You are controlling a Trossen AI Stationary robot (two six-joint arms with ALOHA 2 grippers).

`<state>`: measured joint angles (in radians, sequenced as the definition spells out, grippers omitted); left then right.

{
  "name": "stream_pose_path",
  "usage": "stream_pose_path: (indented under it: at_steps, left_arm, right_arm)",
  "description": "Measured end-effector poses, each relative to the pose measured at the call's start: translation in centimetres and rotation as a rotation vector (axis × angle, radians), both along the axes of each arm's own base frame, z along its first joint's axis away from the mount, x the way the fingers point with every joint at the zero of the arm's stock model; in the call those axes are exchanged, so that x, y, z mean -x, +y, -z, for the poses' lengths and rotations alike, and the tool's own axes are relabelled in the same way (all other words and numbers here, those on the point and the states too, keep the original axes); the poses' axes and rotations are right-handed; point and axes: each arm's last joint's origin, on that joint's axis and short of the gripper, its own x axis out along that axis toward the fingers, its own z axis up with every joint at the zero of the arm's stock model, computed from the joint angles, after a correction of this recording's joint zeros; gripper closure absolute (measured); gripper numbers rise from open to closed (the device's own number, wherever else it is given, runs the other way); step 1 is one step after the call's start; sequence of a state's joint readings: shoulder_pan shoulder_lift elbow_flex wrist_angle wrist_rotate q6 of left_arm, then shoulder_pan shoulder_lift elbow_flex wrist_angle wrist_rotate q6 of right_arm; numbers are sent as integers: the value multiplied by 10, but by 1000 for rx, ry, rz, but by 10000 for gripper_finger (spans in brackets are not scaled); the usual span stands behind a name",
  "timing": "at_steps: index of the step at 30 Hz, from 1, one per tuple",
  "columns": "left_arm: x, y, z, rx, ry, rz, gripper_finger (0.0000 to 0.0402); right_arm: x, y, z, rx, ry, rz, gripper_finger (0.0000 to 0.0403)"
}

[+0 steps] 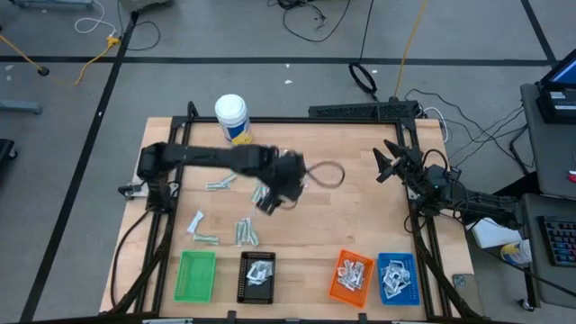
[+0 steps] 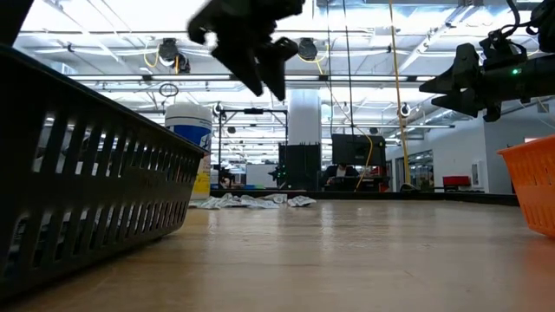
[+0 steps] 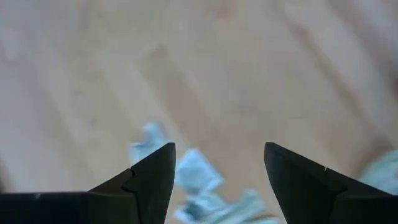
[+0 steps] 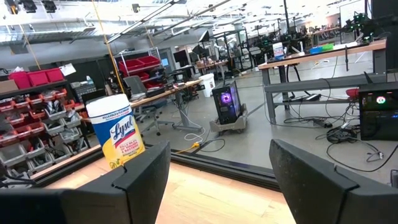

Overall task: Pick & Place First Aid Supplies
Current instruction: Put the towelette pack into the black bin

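Packets (image 1: 245,231) lie below your left gripper (image 1: 268,202), fingers spread and empty, poised to descend; right gripper (image 1: 385,162) waits open.

Loose first aid supplies (image 1: 245,232) lie flat on the wood, all short of the white bottle (image 1: 232,119): a pale strip-and-sachet clump nearest the bottle (image 1: 219,184), a cluster of greenish strips further out (image 1: 196,220), a white packet and another greenish strip (image 1: 206,239). My left wrist view shows white-and-blue sachets (image 3: 196,171) crumpled together, overlapping. More packets are piled in the black, orange and blue trays, farthest from the bottle.
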<state>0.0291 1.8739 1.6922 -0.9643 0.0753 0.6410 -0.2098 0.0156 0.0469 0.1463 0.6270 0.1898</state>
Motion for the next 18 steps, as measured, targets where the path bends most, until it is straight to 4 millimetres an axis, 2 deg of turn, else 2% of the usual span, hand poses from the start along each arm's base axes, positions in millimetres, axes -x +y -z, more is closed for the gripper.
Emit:
stream_pose_path:
  at_steps: [5,10,14,18]
  left_arm:
    - [-6,45,-5,-44,-60,-33,151]
    - [-15,79,3,-64,-55,-70,151]
    - [-26,93,20,-52,-17,-105,151]
    - [-37,97,42,-32,26,-128,151]
  right_arm:
    - [0,0,0,0,-1,-1,132]
    - [0,0,-1,1,-6,0,133]
    - [0,0,0,0,-2,0,132]
    - [0,0,0,1,-2,0,132]
